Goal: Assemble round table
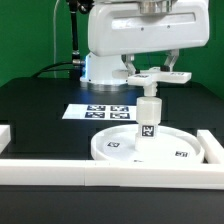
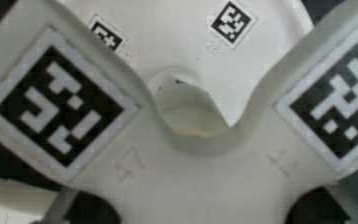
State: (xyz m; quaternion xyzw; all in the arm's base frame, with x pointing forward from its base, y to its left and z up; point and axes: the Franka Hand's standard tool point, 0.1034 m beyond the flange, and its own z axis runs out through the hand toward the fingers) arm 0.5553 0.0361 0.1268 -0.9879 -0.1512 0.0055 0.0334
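Note:
The large round disc [image 1: 150,148] lies flat on the table near the front rail. The short thick cylinder leg [image 1: 148,118] stands upright at its centre, with a tag on its side. My gripper [image 1: 150,84] is shut on the flat cross-shaped foot piece [image 1: 152,74] and holds it level right over the leg's top. I cannot tell whether foot and leg touch. In the wrist view the foot piece [image 2: 194,150] fills the picture, with tags on its arms and the leg showing between them. My fingertips show at the bottom there.
The marker board [image 1: 103,110] lies on the black table behind the disc. Long white border rails run along the front [image 1: 100,172] and the exterior view's right [image 1: 212,145], with a short piece at the left [image 1: 5,133]. The arm's white base [image 1: 100,68] stands at the back.

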